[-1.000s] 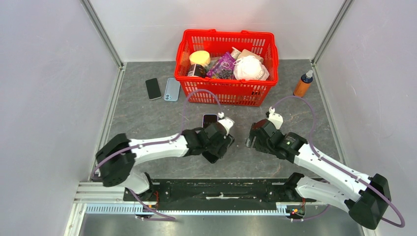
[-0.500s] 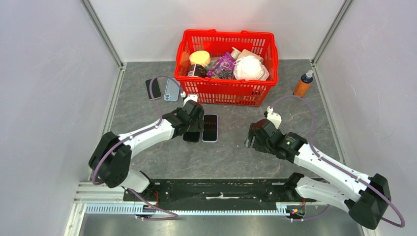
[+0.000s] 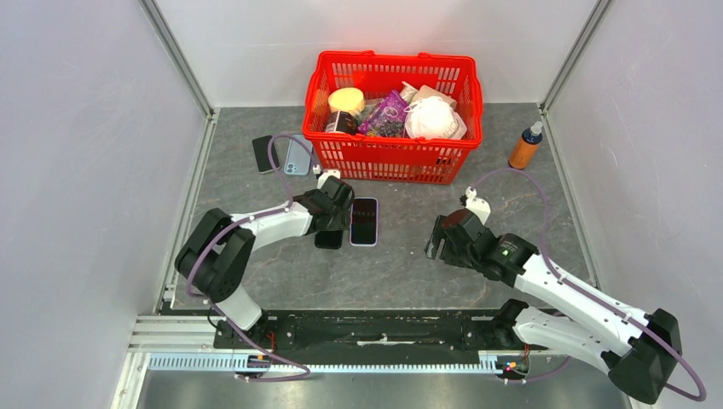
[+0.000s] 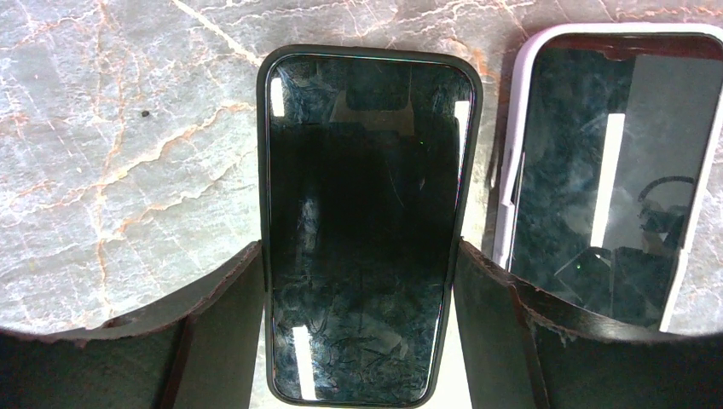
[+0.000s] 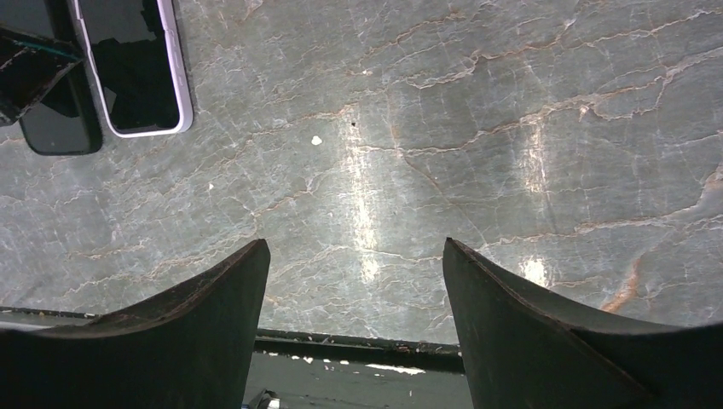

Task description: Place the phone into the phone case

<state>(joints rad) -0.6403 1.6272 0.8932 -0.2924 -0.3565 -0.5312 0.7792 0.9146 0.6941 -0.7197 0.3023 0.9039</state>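
Note:
A black phone with a dark rim (image 4: 367, 170) lies flat between the fingers of my left gripper (image 4: 358, 247). Both pads press against its long sides, so the gripper is shut on it. From above, the phone's near end (image 3: 328, 240) pokes out under that gripper (image 3: 328, 228). Right beside it lies a phone in a lilac-white case (image 3: 364, 221), screen up, also seen in the left wrist view (image 4: 610, 170). At the back left a second black phone (image 3: 264, 154) lies next to a light blue phone case (image 3: 298, 158). My right gripper (image 5: 354, 247) hangs open over bare table.
A red basket (image 3: 388, 162) full of groceries stands at the back, just beyond the two phones. An orange bottle with a blue cap (image 3: 526, 145) stands at the back right. Grey walls close in both sides. The left arm's purple cable loops over the blue case.
My left gripper has swung from the table's middle to the left and farther back, carrying the black phone to the lilac-cased phone's left side. The right arm has barely shifted.

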